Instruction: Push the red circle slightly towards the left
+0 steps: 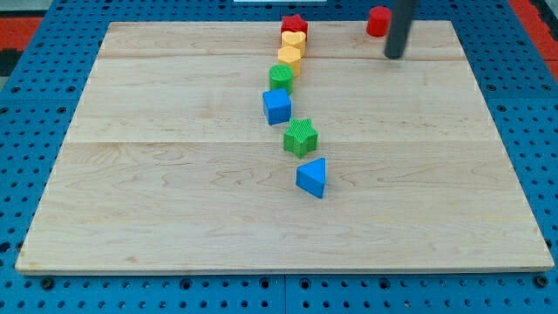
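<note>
Here, red circle [377, 20] at the worktop [174, 192] top edge, my tip [395, 55] just to its lower right, a plain rod with nothing to grasp, blue cube [276, 106] mid-board.

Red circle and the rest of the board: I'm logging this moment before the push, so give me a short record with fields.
target: red circle, at the board's top edge
tip: my tip, just to the view's right of and below the red circle
contact: none
top of the chain: red star, yellow heart, yellow block
middle: green round block, blue cube
bottom: green star, blue triangle
surface: wooden board
</note>
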You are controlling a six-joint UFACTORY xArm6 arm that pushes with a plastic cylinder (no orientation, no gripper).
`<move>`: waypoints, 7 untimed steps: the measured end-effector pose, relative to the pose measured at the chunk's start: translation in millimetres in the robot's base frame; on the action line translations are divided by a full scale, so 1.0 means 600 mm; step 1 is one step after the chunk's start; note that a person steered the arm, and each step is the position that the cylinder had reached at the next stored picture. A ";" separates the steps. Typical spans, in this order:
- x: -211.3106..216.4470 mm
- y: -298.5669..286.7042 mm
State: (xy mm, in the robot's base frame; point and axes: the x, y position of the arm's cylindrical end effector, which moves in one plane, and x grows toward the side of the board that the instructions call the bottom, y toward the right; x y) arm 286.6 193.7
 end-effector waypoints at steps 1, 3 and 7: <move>-0.032 0.076; -0.158 0.140; -0.113 -0.072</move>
State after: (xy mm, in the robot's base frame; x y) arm 218.6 150.5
